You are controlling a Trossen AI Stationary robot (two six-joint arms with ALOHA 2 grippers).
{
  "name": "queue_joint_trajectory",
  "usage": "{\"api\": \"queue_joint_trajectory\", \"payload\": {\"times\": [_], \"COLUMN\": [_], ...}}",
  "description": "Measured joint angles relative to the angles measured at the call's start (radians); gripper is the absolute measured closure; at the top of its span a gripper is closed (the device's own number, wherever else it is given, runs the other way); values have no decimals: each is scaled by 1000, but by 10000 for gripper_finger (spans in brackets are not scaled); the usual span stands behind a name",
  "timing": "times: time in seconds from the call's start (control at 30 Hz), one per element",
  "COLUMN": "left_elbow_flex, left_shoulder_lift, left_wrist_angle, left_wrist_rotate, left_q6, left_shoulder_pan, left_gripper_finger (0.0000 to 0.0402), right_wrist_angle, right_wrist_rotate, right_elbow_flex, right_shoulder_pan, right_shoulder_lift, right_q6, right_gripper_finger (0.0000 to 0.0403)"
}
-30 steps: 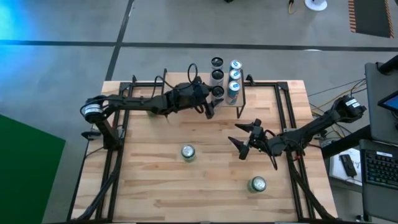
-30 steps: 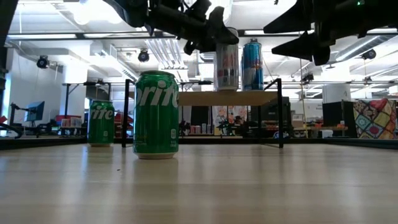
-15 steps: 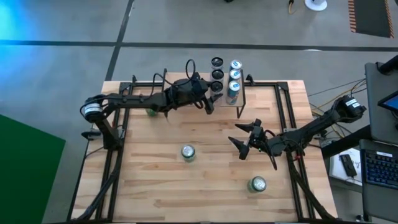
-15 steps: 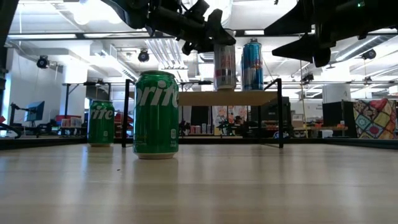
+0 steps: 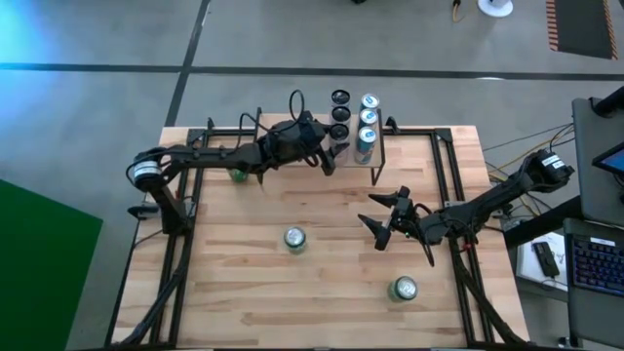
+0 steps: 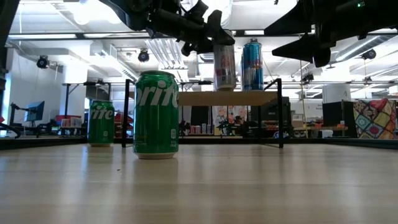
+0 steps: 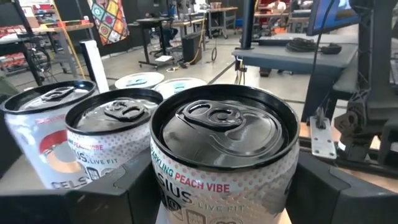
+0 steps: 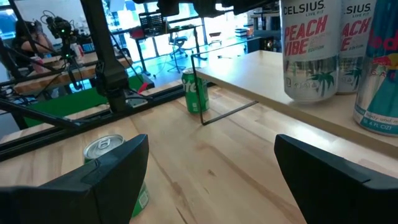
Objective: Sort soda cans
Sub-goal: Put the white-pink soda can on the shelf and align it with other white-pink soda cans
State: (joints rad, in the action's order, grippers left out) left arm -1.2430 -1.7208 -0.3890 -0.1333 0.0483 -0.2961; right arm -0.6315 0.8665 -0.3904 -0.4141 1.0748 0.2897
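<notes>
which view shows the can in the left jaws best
The left wrist view: the held can fills it, dark lid and label clear. The high view shows its lid beside the left gripper; the low view shows its side; the right wrist view shows its label.

"CELSIUS PEACH VIBE" on silver can (image 8: 305,50); "Sprite" on green can (image 6: 155,114)

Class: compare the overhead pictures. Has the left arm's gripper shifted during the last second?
Yes. The left gripper, shut on a black-topped metal can, has moved toward the table's far edge, closing on the row of cans on the raised wooden shelf.
</notes>
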Motion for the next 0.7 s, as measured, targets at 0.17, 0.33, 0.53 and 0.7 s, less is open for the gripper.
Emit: {"api": "queue_joint_trajectory", "payload": {"times": [0.17,0.33,0.53,0.7], "left_elbow_flex": [-24,-55,-99,-122], "left_shoulder_lift": [-43,-68,-68,-68], "left_wrist_angle": [-3,6,103,148], "left_wrist_rotate": [20,22,23,22], "left_q6": [-10,-8,12,14], "left_shoulder_pan": [-2,-4,-9,-10], "left_gripper_finger": [157,157,154,143], "right_wrist_angle": [0,1,19,22], "right_wrist_rotate": [0,-1,-1,-1], "right_elbow_flex": [0,0,0,0], "right_shoulder_pan": [0,0,0,0], "right_shoulder_lift": [0,0,0,0], "right_q6": [-1,-2,3,9], "right_gripper_finger": [67,67,67,67]}}
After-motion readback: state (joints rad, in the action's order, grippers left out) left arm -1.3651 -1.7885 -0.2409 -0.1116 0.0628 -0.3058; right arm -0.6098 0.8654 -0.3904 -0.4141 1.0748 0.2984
